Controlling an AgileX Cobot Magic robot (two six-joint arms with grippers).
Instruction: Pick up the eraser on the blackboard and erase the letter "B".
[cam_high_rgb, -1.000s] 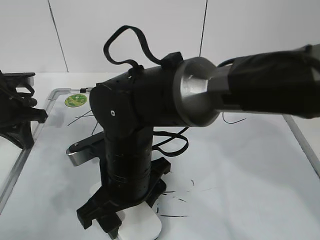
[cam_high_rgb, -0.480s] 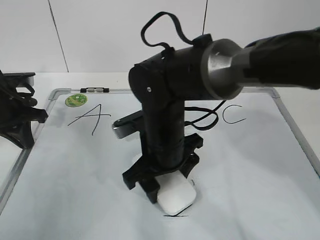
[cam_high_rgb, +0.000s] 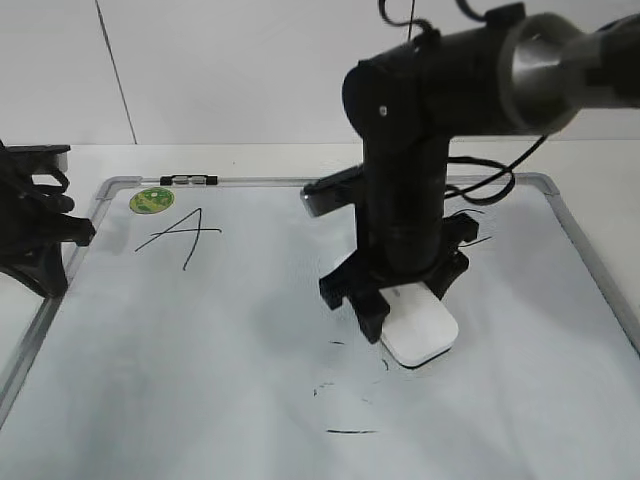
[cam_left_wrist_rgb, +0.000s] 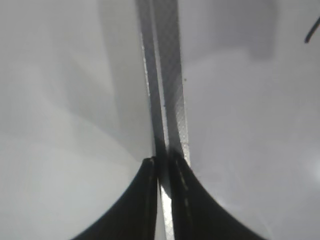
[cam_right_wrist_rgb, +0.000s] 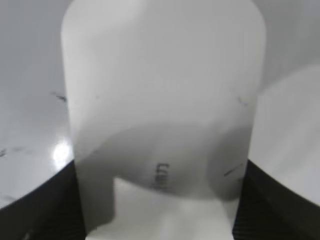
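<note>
Eraser (cam_high_rgb: 420, 333): white block, flat on the whiteboard (cam_high_rgb: 200, 340), clamped between the jaws of the right gripper (cam_high_rgb: 398, 300), right of centre.
Letter "B" (cam_high_rgb: 345, 400): only scattered black flecks and one short stroke remain, below-left of the eraser.
Left gripper (cam_left_wrist_rgb: 162, 172): jaws together, holding nothing, poised over the board frame.
Risks: a tilted eraser would skip the remaining flecks; a wide stroke might smudge the "A" (cam_high_rgb: 180, 235).

I see marker (cam_high_rgb: 190, 180) lying along top frame edge | green round sticker (cam_high_rgb: 152, 200) upper-left corner | letter "A" (cam_high_rgb: 183, 233) just below-right of sticker | white wall (cam_high_rgb: 250, 70) behind
</note>
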